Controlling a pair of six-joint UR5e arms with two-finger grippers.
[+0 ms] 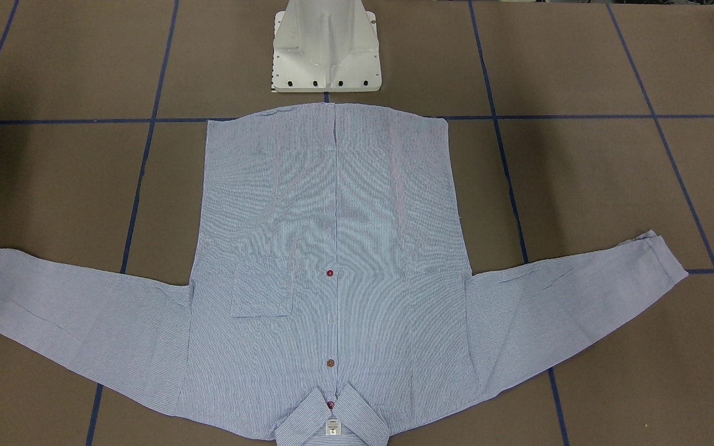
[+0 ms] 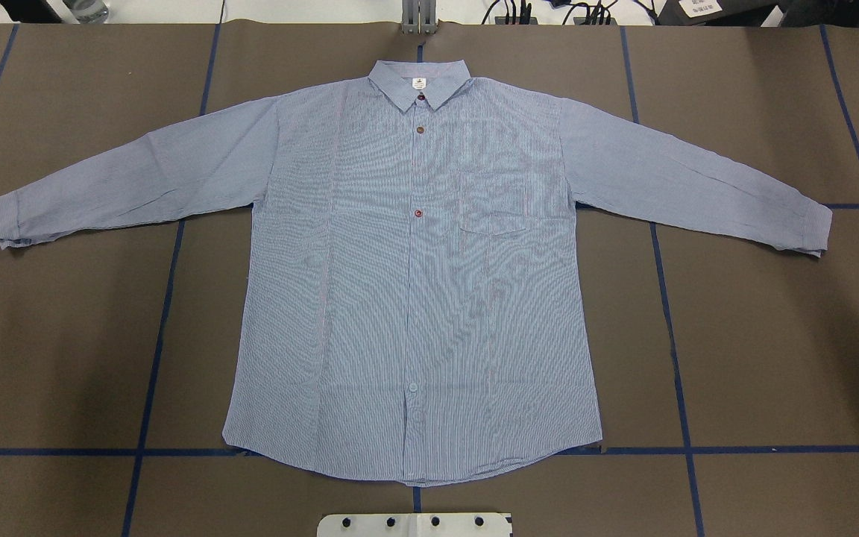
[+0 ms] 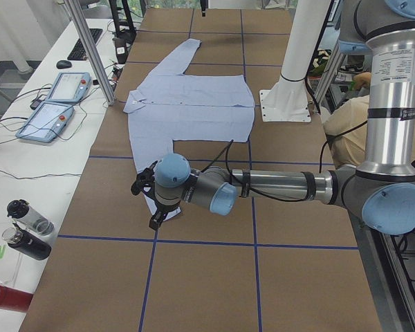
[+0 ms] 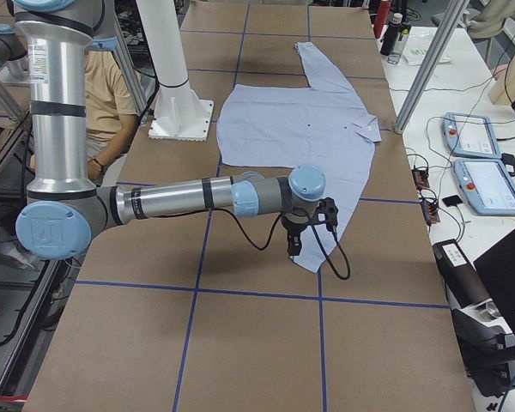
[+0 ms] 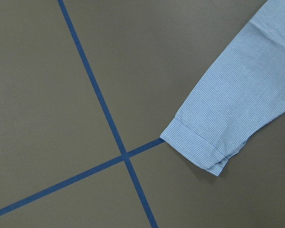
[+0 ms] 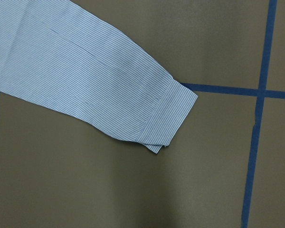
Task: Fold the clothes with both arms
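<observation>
On the robot's left side the left arm [image 3: 277, 185] reaches out high over the brown counter [image 2: 64, 335]. Its left pincer [image 3: 155, 221] points down close by the left-side cuff [image 2: 8, 221]. It shows only from the counter's end, but its jaws are wide apart, and it does not touch the cloth. The wrist view there shows that cuff lying flat, its corner at a blue tape line [image 5: 99, 95] near where two lines cross. The shirt [image 2: 414, 298] lies spread flat and face up in the middle of the counter, buttoned, with both sleeves stretched out sideways. Its hem lies near the white base [image 2: 414, 524]. Its collar [image 2: 392, 74] is at the counter's far edge from the robot, with a small white label [image 2: 420, 82] inside it. Red and brown buttons [image 2: 418, 213] run down the front, and a chest pocket [image 2: 493, 205] sits just to their right in the overhead view. Farther right, the right-side cuff [image 2: 813, 227] rests flat on the counter, its end meeting a tape line. The right arm [image 4: 180, 196] stretches over the counter with its right pincer [image 4: 293, 247] pointing down near that cuff. This one is wide open too.
</observation>
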